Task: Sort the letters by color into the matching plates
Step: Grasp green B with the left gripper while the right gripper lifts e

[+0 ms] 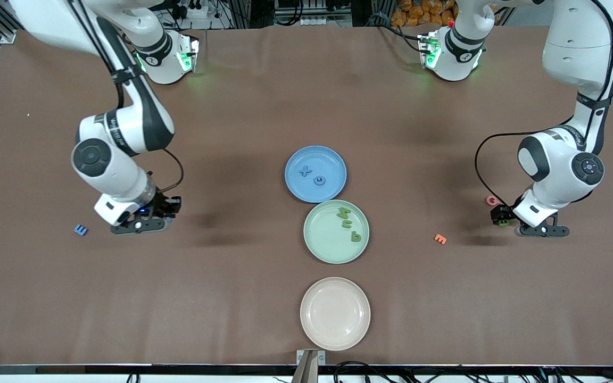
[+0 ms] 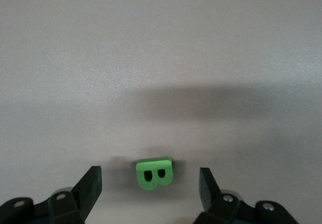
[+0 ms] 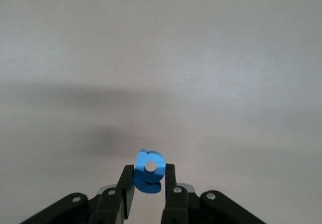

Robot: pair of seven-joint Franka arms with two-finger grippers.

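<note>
Two tools are busy at once. The left tool (image 2: 149,186) is low over the counter (image 1: 242,117) at the left arm's end, with its fingers spread wide. A green letter B (image 2: 154,173) lies flat on the counter right between the fingers, not yet touched by either one. The B's long way runs across the gap, from one finger toward the other, so I think the tool just has to squeeze shut. The left arm is bent down steeply, wrist pointing at the counter.

The right tool (image 3: 149,183) is clenched on a small blue letter (image 3: 149,170), well above the counter at the right arm's end. The blue plate (image 1: 315,174) in the middle holds two blue letters. The green plate (image 1: 336,232) beside it holds three green ones.
</note>
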